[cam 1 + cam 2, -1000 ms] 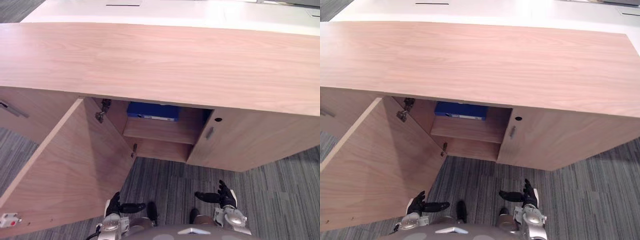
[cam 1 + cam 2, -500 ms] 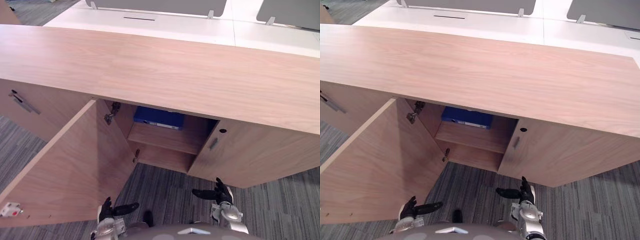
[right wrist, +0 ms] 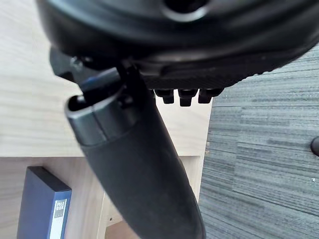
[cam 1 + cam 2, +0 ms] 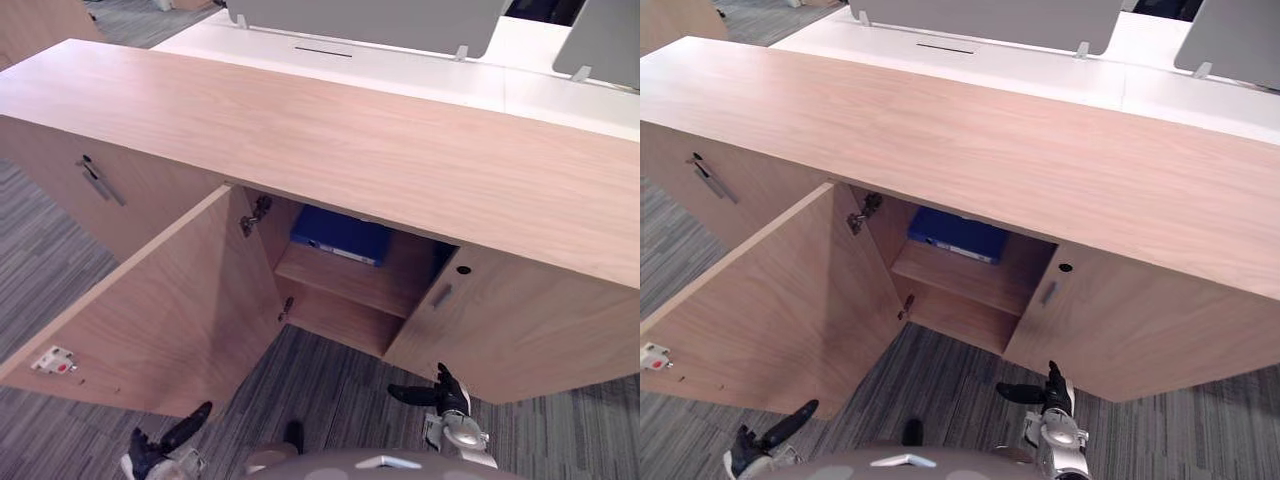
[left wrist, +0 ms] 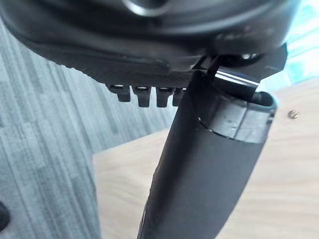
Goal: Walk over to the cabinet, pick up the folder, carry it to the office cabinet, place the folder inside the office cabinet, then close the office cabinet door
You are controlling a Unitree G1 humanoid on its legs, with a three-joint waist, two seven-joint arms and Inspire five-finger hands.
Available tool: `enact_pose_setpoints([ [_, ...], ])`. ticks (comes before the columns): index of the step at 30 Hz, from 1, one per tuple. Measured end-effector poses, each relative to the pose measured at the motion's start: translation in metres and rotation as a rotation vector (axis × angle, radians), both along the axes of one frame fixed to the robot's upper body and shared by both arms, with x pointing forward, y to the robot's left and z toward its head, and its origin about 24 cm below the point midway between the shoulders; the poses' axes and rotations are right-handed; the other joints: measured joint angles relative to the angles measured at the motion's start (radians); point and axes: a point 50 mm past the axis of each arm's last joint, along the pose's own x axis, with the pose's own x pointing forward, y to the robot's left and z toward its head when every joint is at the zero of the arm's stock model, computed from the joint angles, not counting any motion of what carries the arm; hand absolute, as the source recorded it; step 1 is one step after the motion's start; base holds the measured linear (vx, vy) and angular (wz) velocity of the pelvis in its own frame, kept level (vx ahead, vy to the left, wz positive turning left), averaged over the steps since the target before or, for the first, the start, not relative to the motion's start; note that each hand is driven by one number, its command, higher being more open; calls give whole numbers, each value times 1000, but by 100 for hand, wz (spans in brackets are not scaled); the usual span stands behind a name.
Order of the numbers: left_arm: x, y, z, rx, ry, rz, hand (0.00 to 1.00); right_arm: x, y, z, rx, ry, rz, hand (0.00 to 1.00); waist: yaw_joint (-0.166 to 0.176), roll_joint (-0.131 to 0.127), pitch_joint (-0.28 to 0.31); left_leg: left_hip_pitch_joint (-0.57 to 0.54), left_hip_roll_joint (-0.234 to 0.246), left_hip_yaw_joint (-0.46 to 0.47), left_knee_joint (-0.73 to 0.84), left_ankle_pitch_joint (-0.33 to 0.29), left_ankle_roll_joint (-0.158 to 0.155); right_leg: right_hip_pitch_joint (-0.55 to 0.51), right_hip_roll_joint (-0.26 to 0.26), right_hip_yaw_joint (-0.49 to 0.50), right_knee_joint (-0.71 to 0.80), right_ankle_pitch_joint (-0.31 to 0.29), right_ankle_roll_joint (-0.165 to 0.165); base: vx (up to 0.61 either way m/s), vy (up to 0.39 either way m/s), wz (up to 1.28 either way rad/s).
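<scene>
Blue folder (image 4: pixel 342 235) lies on the upper shelf (image 4: pixel 345 280) inside the office cabinet (image 4: pixel 330 140), pushed well back under the top. Placement looks done, so the step in hand is shutting the door.

Cabinet door (image 4: pixel 170 310) stands swung wide on the robot's left, hinges (image 4: pixel 255 212) exposed.

Left hand (image 4: pixel 160 450) hangs low near the door's free lower corner, fingers loosely spread, holding nothing. Right hand (image 4: pixel 440 395) hangs in front of the closed right-hand door (image 4: pixel 500 320), thumb out, fingers relaxed, also holding nothing.

Doing it well, I reckon:
- get the left hand round to the door's outer face;
- push flat-fingered near the free edge, away from the hinges;
- follow the arc and keep the feet clear of the swing.

Across views:
- the head views give the door's full angle and the gap to close;
- the right wrist view catches the folder's spine and label, closer than the head views do;
- the left wrist view shows bare wood panel (image 5: pixel 279 164) with a screw (image 5: pixel 294 114) just past the thumb, probably the door.
</scene>
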Motion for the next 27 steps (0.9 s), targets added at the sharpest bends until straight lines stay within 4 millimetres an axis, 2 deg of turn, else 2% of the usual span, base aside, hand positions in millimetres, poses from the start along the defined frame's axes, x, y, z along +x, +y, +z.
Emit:
enact_pose_setpoints([
  [3,10,6,11,39,-73,25,100,4,-3,2,-7,-12,-7,100,7,1,3,3,-6,-13,1,0,0,7,-4,12,1,2,-1,74,28,21],
  [6,21,13,24,92,-140,23,100,7,-3,4,-8,-26,-5,100,22,-2,8,26,0,-12,5,0,0,27,-2,39,8,12,-16,45,22,9],
  [11,29,20,38,140,-201,11,100,12,-2,6,-5,-40,3,100,23,0,9,30,11,-12,1,-3,3,26,7,68,15,22,-23,-24,3,-1],
  [17,37,23,48,167,-253,-15,100,0,-3,1,-3,-6,-2,100,24,11,14,26,14,-7,0,-5,7,17,10,92,11,15,-23,-93,-10,-7],
  [18,40,24,52,178,-270,-21,100,-2,-3,1,-3,-1,-3,100,25,4,11,18,8,-6,0,-1,9,9,6,97,6,0,-12,-105,-23,0],
  [21,44,24,59,203,-296,-47,100,-8,-5,-1,-7,15,-9,100,24,7,11,15,14,-8,0,8,3,1,12,93,10,-8,-20,-114,-24,4],
  [27,43,18,68,230,-310,-110,100,-16,-6,-3,-7,34,-16,100,35,4,9,1,17,-13,1,12,-4,-2,15,83,7,-11,-11,2,-24,5],
])
